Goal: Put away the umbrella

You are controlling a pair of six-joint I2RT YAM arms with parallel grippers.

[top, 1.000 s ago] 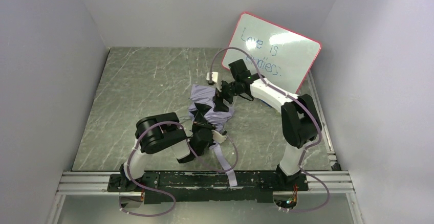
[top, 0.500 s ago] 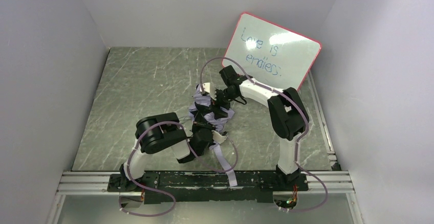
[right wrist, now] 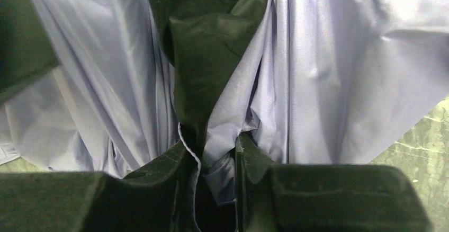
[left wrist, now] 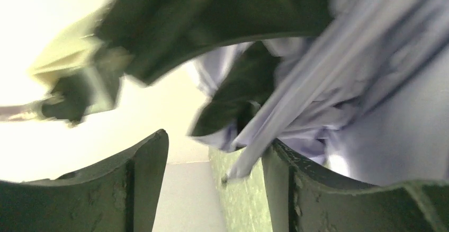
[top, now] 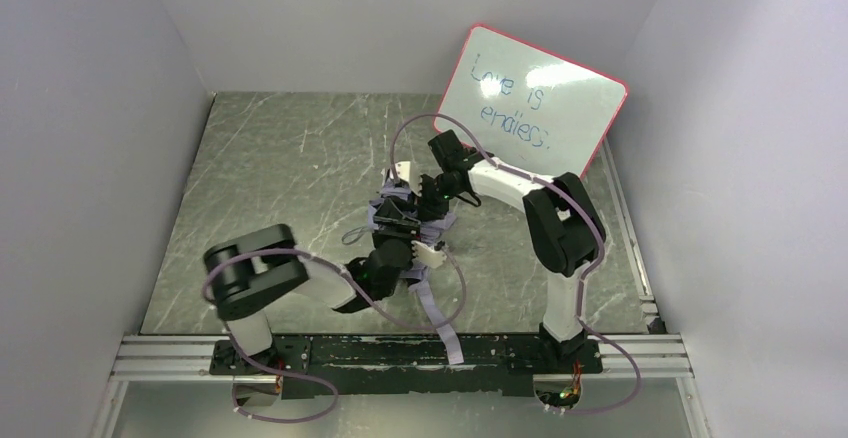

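The left gripper [left wrist: 214,152] is opening while its black elbow [top: 250,273] is swinging toward the scuffed grey-green table's [top: 260,178] left edge. The right gripper [right wrist: 212,152] is closing on the pale lavender-white fabric compact umbrella [right wrist: 328,73], which is bunching narrower.

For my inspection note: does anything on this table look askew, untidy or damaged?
The umbrella lies mid-table as a crumpled heap, fabric bunched, and a pale strip trails from it over the near rail. The whiteboard leans askew at the far right. The near rail's black paint is chipped and worn.
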